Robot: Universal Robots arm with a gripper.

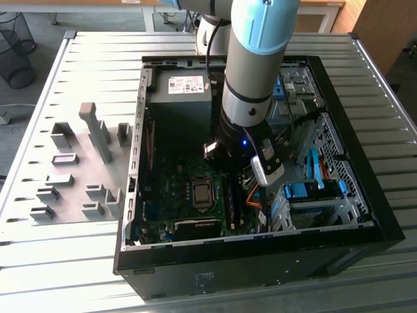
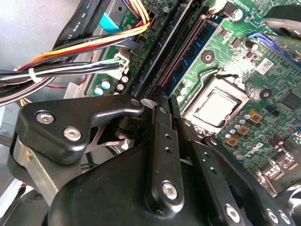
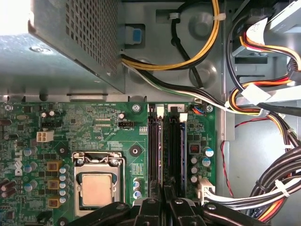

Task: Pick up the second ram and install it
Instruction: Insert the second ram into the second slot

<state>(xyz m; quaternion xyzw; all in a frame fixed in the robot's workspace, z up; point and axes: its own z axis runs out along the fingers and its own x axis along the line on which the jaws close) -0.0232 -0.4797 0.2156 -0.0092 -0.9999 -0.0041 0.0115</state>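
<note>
Inside the open computer case (image 1: 140,163), the gripper (image 3: 162,200), fingers pressed together, bears on the blue second ram (image 2: 195,47) in the motherboard's (image 3: 101,129) slots beside the processor socket (image 3: 96,188); seating appears underway, needing firm, straight downward pressure.

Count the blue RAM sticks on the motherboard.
2 that I can make out: one in a slot beside the CPU socket, another in a slot farther from it, in the second wrist view.
</note>
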